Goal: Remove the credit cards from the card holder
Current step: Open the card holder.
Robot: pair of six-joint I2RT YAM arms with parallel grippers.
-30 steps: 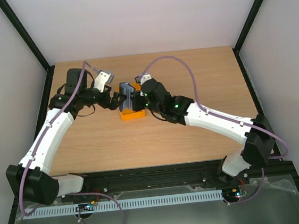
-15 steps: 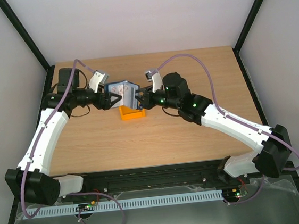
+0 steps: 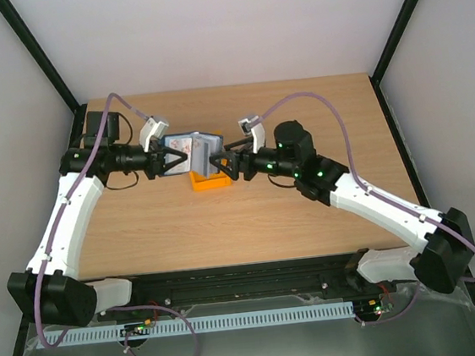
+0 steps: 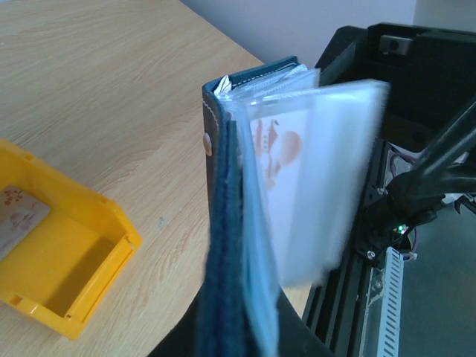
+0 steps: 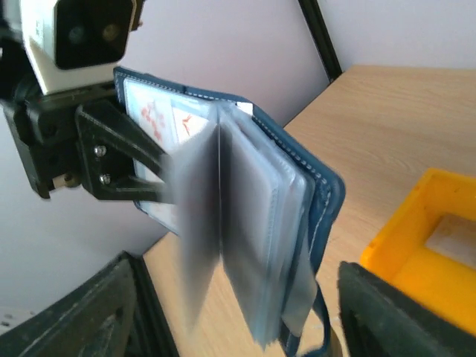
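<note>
We see the small dark navy folding card holder (image 3: pixel 190 144) held up in the air, just above the far end of the orange plastic bin (image 3: pixel 207 184) that sits on the wooden counter (image 3: pixel 299 112). The left end effector (image 3: pixel 178 159) is clenched on the holder's cover from the left. The holder is open, and its clear plastic sleeves (image 5: pixel 253 216) fan out toward the right arm. A white card with a red round spot (image 4: pixel 277 152) sits inside one sleeve. A pale card with reddish markings (image 4: pixel 18 217) lies flat on the bin's floor.

The right end effector (image 3: pixel 221 164) is released. Its fingers (image 5: pixel 89 312) are spread wide to either side of the hanging sleeves and touch none of them.

Half a second ago both wrists crowded closer over the bin. The left arm has since closed its grip on the holder, and the right wrist has backed off to the right. One sleeve is blurred in both wrist views.
</note>
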